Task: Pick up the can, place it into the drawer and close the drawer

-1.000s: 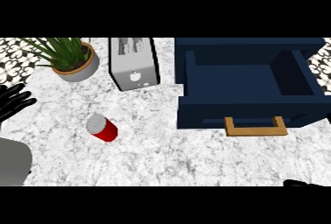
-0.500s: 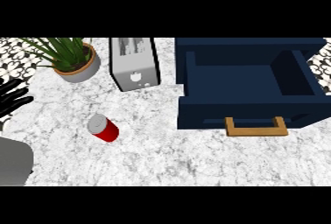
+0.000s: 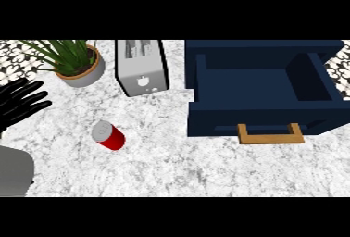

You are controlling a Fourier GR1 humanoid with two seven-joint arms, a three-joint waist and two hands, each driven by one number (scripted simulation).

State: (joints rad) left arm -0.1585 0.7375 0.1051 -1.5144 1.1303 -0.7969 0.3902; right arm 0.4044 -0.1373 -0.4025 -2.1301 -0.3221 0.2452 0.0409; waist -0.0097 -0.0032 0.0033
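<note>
A red can [image 3: 109, 136] with a grey lid stands on the marble counter, left of centre. The dark blue drawer [image 3: 262, 95] is pulled open at the right, its inside bare, with a wooden handle [image 3: 270, 135] on its front. My left hand [image 3: 18, 103] shows at the left edge, open with fingers spread upward, well apart from the can. Its grey forearm [image 3: 14, 171] fills the lower left corner. My right hand does not show.
A silver toaster [image 3: 142, 66] stands at the back, between a potted green plant [image 3: 71, 62] and the drawer. The marble counter [image 3: 171, 171] spreads across the front.
My left hand has come further into view from the left edge, towards the right. A dark tip at the lower right edge one second ago is gone. Can and drawer are unmoved.
</note>
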